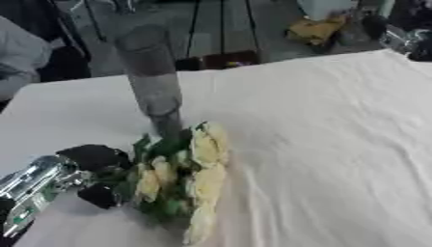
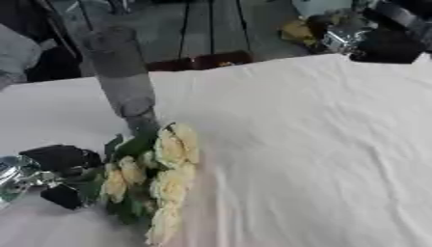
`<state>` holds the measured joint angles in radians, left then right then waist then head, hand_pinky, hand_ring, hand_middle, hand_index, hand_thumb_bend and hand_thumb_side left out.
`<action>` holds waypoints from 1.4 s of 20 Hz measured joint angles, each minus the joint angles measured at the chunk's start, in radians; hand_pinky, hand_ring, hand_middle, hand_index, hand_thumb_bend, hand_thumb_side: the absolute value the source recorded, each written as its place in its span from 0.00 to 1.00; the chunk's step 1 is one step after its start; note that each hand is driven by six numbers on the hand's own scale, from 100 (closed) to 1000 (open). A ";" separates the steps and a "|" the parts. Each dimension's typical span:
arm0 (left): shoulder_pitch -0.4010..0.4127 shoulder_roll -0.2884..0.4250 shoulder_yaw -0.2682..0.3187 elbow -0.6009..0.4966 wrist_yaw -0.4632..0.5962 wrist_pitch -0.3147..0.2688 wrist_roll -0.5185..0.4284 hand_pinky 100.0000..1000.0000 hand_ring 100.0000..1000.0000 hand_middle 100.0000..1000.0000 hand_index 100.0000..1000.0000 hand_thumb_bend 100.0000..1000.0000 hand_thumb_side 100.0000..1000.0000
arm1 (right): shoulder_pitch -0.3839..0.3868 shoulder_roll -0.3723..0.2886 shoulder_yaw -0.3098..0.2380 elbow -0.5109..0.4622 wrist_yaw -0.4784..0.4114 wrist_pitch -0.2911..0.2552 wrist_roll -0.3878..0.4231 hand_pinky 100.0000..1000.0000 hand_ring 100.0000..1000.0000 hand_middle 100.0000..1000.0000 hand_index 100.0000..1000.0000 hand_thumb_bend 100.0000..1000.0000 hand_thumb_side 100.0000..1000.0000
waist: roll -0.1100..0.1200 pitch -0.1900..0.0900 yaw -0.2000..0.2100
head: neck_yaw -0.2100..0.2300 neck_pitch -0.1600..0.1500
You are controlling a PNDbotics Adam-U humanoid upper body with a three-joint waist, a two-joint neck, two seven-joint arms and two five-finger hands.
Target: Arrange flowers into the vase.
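Fingers (image 1: 101, 157) of your left hand (image 1: 97, 176) are curled around the green stems of the flowers (image 1: 190, 178), black digits above and below the bunch, holding it at its left side. Left eye view: your left arm (image 1: 33, 185), silver and shiny, comes in from the lower left corner. Pale yellow blooms with green leaves lie low over the white tablecloth (image 1: 320, 144), heads pointing right and toward the near edge; whether they touch the cloth you cannot tell. Your vase (image 1: 152, 72), a tall grey cylinder, stands upright just beyond the bunch, its base right beside the topmost bloom and leaves. No flower is in it yet. Beyond the table's far edge lies a dark floor with a yellow object (image 1: 317, 29). Your right hand shows only as a silver and black shape at the upper right corner, and its fingers cannot be made out in this view.

Right eye view: same layout, shifted a little left. Your right hand (image 2: 384, 43) hangs above the far right edge of the table, well apart from flowers and vase; you cannot tell whether its fingers are spread or curled. Your left hand again wraps the stems beside the blooms, near the lower left
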<state>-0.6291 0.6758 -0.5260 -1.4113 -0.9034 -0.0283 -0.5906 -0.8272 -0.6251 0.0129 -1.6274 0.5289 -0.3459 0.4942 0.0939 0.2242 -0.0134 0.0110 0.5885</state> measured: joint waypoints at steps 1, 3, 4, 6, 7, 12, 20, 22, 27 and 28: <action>0.000 0.000 0.000 0.001 0.000 0.000 0.000 0.73 0.73 0.76 0.84 0.10 0.60 | 0.000 0.000 0.000 0.000 0.000 0.000 0.000 0.82 0.93 0.88 0.87 0.12 1.00 | 0.000 0.000 0.000 | 0.000 0.000; -0.001 0.000 0.000 0.003 -0.001 0.000 0.001 0.73 0.73 0.76 0.84 0.10 0.60 | 0.000 0.000 0.000 0.000 0.000 0.000 0.000 0.82 0.93 0.88 0.87 0.12 1.00 | 0.000 0.000 0.000 | 0.000 0.000; -0.002 0.000 0.000 0.004 -0.002 0.000 0.001 0.73 0.73 0.76 0.84 0.10 0.60 | 0.000 0.000 0.000 0.000 0.000 0.000 0.000 0.82 0.93 0.88 0.87 0.12 1.00 | 0.000 0.000 0.000 | 0.000 0.000; -0.002 -0.001 0.000 0.004 -0.003 -0.001 0.003 0.63 0.58 0.63 0.76 0.05 0.58 | 0.000 0.000 0.000 0.000 -0.001 0.000 0.000 0.82 0.93 0.88 0.87 0.12 1.00 | 0.000 0.000 -0.001 | 0.002 -0.001; -0.003 -0.001 0.000 0.005 -0.003 0.000 0.007 0.63 0.58 0.63 0.76 0.05 0.58 | 0.000 0.000 0.000 0.000 -0.001 0.000 -0.001 0.82 0.93 0.88 0.87 0.12 1.00 | 0.000 0.000 -0.003 | 0.005 -0.001; -0.003 -0.004 0.001 0.016 0.007 0.004 0.027 0.36 0.28 0.38 0.47 0.00 0.50 | 0.001 0.000 -0.001 0.000 -0.001 0.000 -0.006 0.82 0.93 0.88 0.87 0.12 1.00 | -0.001 0.000 -0.005 | 0.013 -0.009; -0.019 -0.036 0.018 0.071 -0.030 0.002 0.125 0.30 0.22 0.33 0.41 0.00 0.50 | 0.009 -0.001 -0.015 -0.001 -0.003 0.012 -0.026 0.82 0.93 0.88 0.87 0.12 1.00 | -0.007 0.003 -0.011 | 0.022 -0.019; -0.022 -0.043 0.019 0.087 -0.036 -0.006 0.154 0.30 0.22 0.33 0.41 0.00 0.50 | 0.009 -0.001 -0.016 -0.001 -0.003 0.013 -0.028 0.82 0.93 0.88 0.87 0.12 1.00 | -0.007 0.003 -0.011 | 0.023 -0.019; -0.025 -0.045 0.024 0.098 -0.054 -0.023 0.211 0.11 0.00 0.03 0.09 0.00 0.48 | 0.011 -0.002 -0.019 -0.001 -0.003 0.015 -0.031 0.82 0.93 0.88 0.87 0.12 1.00 | -0.009 0.003 -0.011 | 0.022 -0.019; -0.025 -0.045 0.026 0.093 -0.057 -0.029 0.225 0.09 0.00 0.01 0.07 0.00 0.50 | 0.013 -0.002 -0.019 -0.001 -0.003 0.016 -0.032 0.82 0.93 0.88 0.87 0.12 1.00 | -0.009 0.004 -0.011 | 0.022 -0.019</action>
<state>-0.6542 0.6309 -0.4998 -1.3181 -0.9605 -0.0574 -0.3656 -0.8139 -0.6267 -0.0062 -1.6283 0.5262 -0.3302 0.4625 0.0845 0.2278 -0.0239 0.0329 0.5698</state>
